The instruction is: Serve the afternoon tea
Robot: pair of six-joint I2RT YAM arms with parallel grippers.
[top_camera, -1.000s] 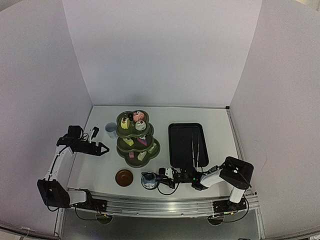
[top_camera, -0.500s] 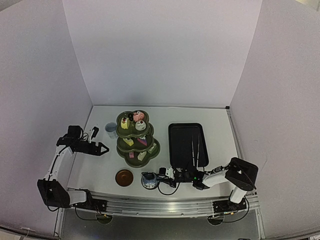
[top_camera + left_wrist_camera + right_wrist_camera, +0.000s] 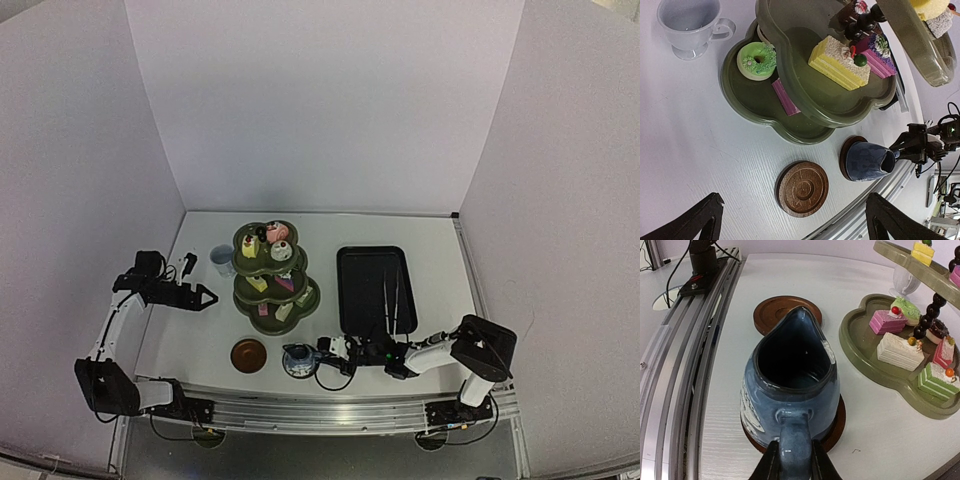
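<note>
Blue jug (image 3: 790,380) sat on a brown coaster (image 3: 834,430) by the green stand (image 3: 862,357). The right wrist view showed the right fingers (image 3: 771,464) pinching its handle (image 3: 795,440). Left fingers (image 3: 699,218) were wide apart.

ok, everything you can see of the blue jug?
The blue jug looks like glazed ceramic: dark rim, pinched spout, one handle, a pale pattern on its side, nothing visible inside. It stands upright on a dark brown coaster near the front edge of the white table, beside the green stand but apart from it. The right hand is closed on the handle, with the spout pointing away from it.
</note>
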